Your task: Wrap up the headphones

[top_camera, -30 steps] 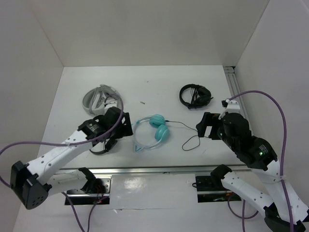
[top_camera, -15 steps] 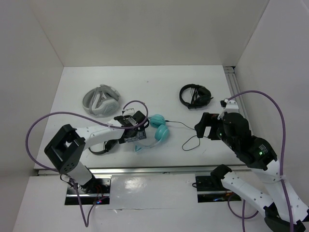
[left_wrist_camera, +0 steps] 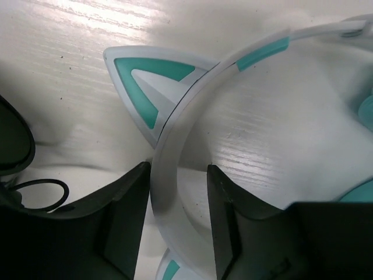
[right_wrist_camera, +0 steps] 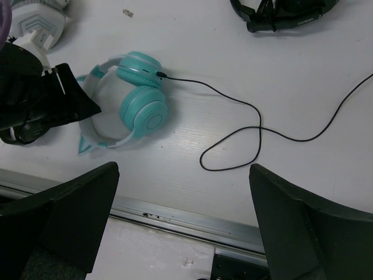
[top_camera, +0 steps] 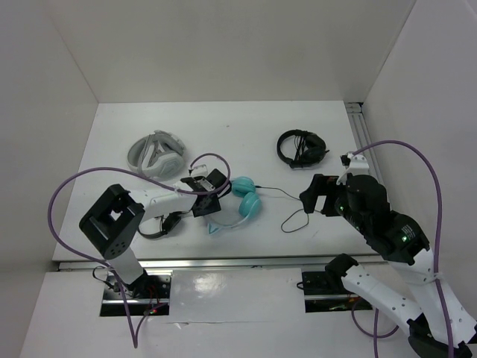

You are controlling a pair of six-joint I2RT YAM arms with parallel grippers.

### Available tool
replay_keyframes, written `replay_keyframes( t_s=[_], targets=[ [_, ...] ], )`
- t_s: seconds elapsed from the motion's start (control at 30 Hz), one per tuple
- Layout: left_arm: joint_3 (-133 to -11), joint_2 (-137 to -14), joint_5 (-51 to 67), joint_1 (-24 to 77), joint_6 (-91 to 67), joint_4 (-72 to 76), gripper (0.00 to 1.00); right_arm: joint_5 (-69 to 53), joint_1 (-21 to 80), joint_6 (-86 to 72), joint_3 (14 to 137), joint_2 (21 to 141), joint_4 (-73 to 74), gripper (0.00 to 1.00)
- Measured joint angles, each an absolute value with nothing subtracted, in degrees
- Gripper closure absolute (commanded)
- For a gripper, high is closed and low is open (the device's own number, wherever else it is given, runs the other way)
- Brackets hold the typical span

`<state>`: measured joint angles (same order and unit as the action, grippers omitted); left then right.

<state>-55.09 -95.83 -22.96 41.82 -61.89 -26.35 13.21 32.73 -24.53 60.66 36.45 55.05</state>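
Top external view: a matte white bench (top_camera: 246, 123) boxed in by plain white walls carries the teal headphones (top_camera: 244, 200) near the middle of its near edge, with bulky grey-white headphones (top_camera: 155, 155) toward the far-left corner and small black headphones (top_camera: 302, 147) toward the far right. Left wrist view: over faintly grained surface, the left gripper (left_wrist_camera: 178, 195) straddles the smooth pale headband (left_wrist_camera: 175, 146) with its jaws parted, not clamped. Right wrist view: the right gripper (right_wrist_camera: 183, 169) hangs spread wide over the thin black cable (right_wrist_camera: 256, 125), which loops toward the near edge.

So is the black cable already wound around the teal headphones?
No, the cable lies loose on the table, trailing away from the headphones in an open loop.
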Motion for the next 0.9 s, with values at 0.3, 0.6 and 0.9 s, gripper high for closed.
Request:
replay_keyframes(
  t_s=[0.3, 0.6, 0.9],
  targets=[
    [-54.96, -95.96, -21.54, 41.82, -61.71, -24.32, 1.00, 12.19, 32.73, -24.53, 60.66, 36.45, 54.04, 0.00],
    [-60.49, -95.00, -24.91, 46.76, -61.73, -34.41, 1.00, 9.23, 32.73, -23.68, 59.37, 34.26, 49.74, 0.00],
    [-78.96, -79.79, -34.02, 50.00, -58.54, -57.65, 1.00, -5.19, 32.73, -19.66, 54.26, 30.74, 36.60, 0.00]
  ],
)
